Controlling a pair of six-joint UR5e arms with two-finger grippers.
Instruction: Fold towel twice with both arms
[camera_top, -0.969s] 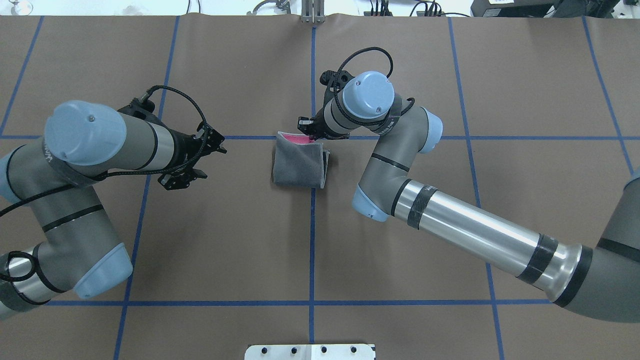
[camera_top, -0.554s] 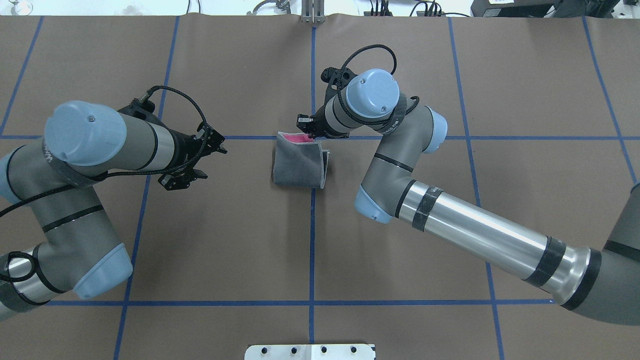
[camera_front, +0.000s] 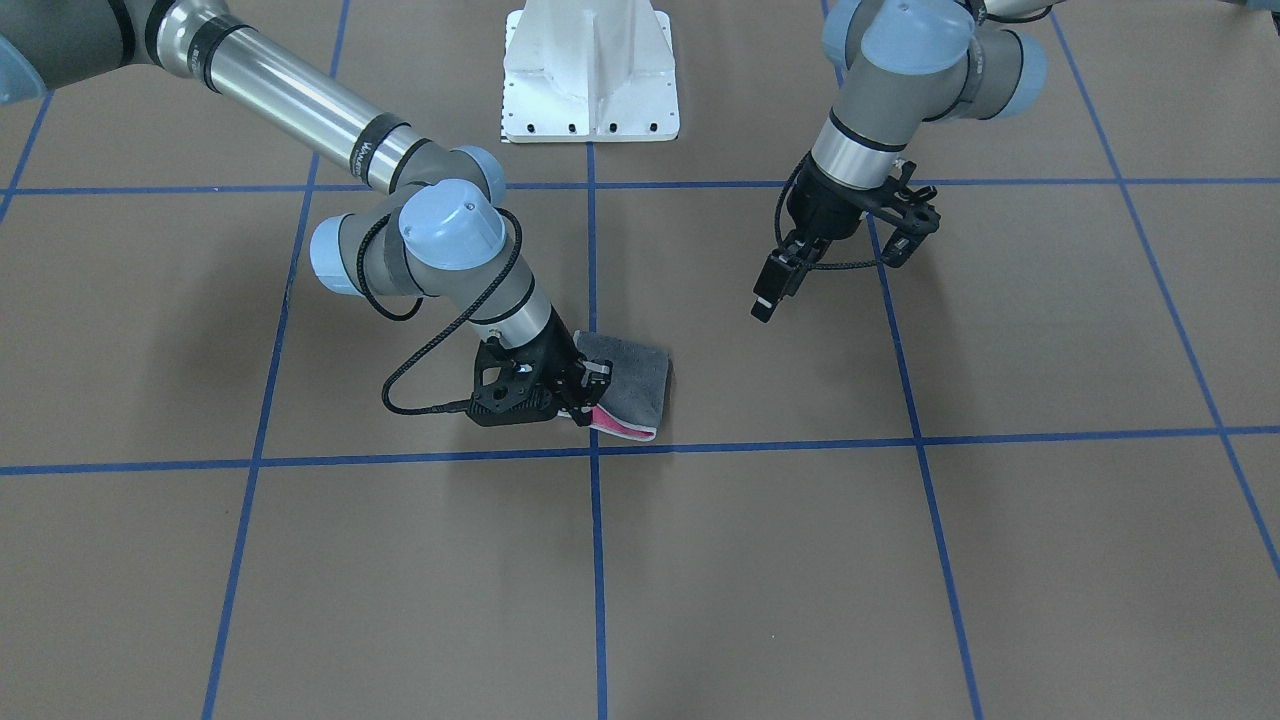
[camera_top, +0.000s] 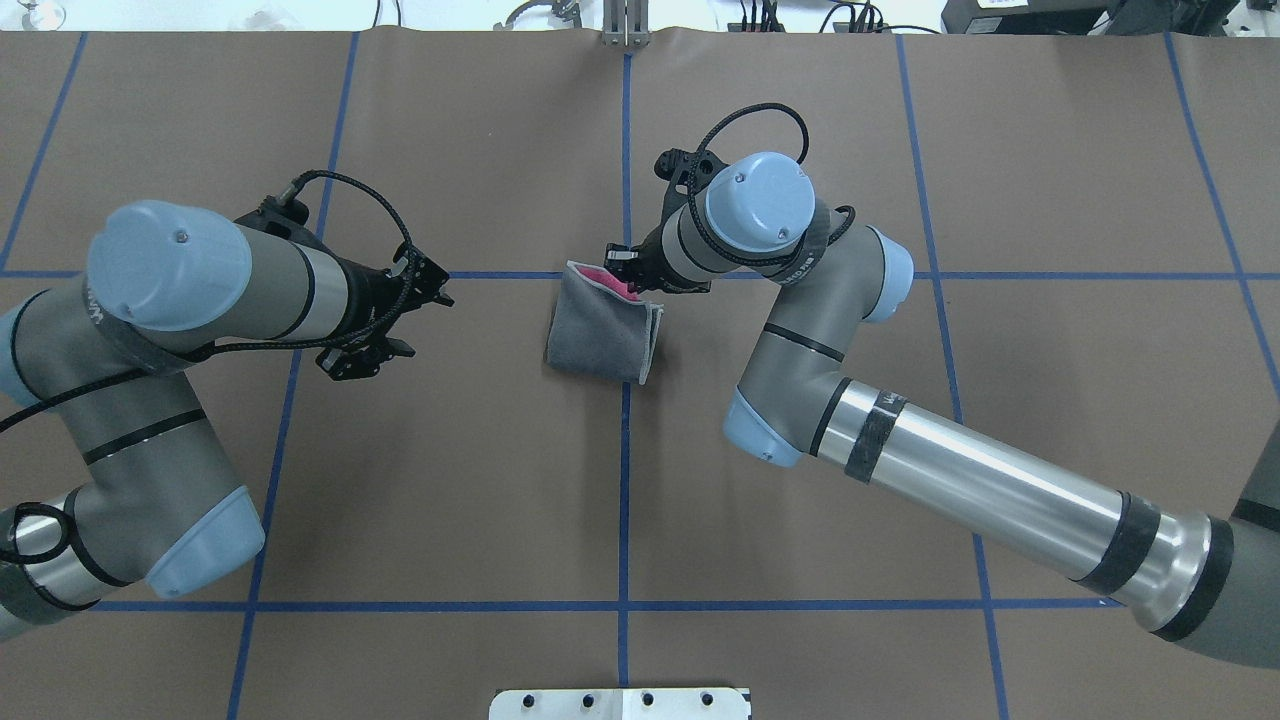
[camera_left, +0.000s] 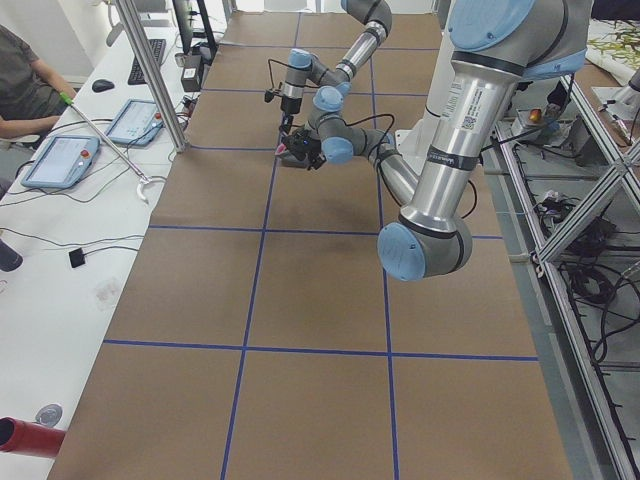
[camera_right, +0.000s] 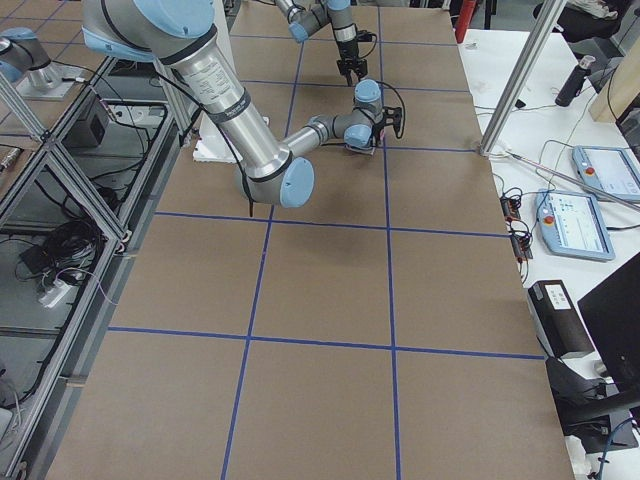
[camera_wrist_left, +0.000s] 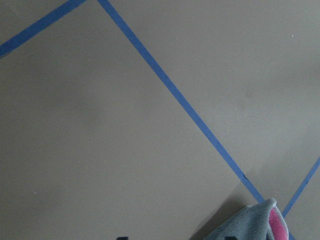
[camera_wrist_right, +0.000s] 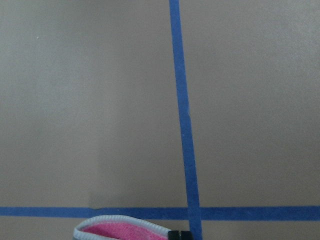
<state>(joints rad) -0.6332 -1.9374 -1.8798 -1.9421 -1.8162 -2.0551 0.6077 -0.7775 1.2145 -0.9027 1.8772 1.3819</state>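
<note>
Towel (camera_top: 600, 335) sits at the middle of the bench (camera_top: 400, 480), folded, grey outside, pink showing at its raised far edge. Right claw (camera_top: 632, 272) is pinched on that edge. Left claw (camera_front: 768, 298) hangs spread, well apart to the left. Best carry the edge low and straight nearward, letting go only once edgings align.

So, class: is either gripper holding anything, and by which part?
The right gripper grips the towel at its far edge, where the pink face shows; the left gripper holds nothing.

We recorded bright, even overhead light, soft shadows on the table (camera_top: 450, 480), sharp exterior views, slightly soft wrist views.
</note>
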